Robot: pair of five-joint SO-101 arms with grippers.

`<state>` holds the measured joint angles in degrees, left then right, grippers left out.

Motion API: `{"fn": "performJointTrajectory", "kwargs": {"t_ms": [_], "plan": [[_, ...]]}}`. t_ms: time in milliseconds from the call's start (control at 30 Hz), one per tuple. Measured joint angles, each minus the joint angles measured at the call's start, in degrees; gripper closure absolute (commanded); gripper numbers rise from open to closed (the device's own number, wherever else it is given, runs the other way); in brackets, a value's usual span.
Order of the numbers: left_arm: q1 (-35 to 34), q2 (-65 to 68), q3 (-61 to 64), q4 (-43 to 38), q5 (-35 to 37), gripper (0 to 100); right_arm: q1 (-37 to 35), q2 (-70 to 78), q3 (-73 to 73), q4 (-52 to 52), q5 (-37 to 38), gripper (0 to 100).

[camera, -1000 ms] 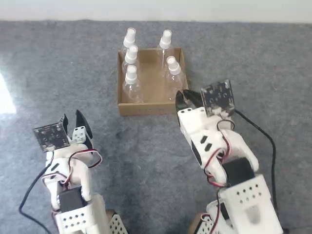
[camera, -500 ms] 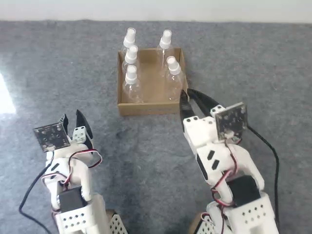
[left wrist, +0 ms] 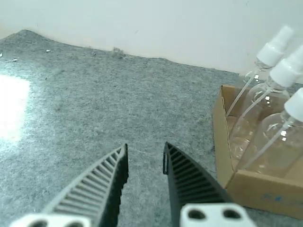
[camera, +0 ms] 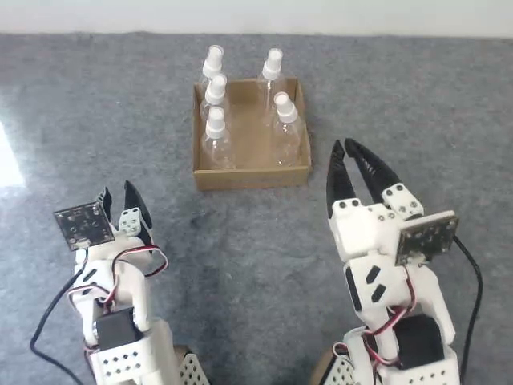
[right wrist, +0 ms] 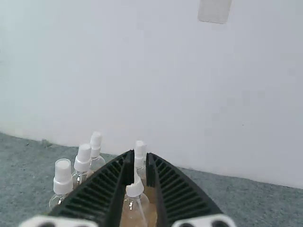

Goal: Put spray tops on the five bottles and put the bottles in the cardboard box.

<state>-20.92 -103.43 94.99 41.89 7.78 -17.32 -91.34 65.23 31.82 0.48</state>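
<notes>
Seemingly we are at the closing step: capping and boxing both look finished to us. In our judgement, the next move calls for no more than a retreat to rest, with nothing to pick up on the way and some care not to knock what is already packed.

On the grey felt worktop (camera: 417,88), the right arm (camera: 383,277) is the bulkiest thing in the high view. It rises from the near edge with its forearm stretched towards the far wall. Its tip is close to the near corner of the box on its own side, but apart from it. The left arm (camera: 112,297) sits folded nearer its base, well apart from the box and pointing past its left side.

The cardboard box (camera: 251,178) lies beyond the two arms, roughly between them. Inside it the five bottles (camera: 218,146) stand upright, three along the left arm's side and two along the right arm's side. Each has a white spray top (camera: 273,58) seated on its neck.

The right pincer (camera: 344,146) is only slightly parted and grips nothing, and its wrist view shows the bottles through the narrow gap. The left pincer (camera: 118,191) is parted wider and is likewise empty.
</notes>
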Motion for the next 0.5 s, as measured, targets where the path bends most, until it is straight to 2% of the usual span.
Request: {"fn": "performJointTrajectory", "kwargs": {"t_ms": [333,500], "plan": [[0.0,0.0,0.0,0.0,0.0,88,-0.3,-5.0,0.0,7.0,0.0,99.2],[0.0,0.0,0.0,0.0,0.0,88,4.3,-5.9,0.0,8.8,0.0,99.2]]}}
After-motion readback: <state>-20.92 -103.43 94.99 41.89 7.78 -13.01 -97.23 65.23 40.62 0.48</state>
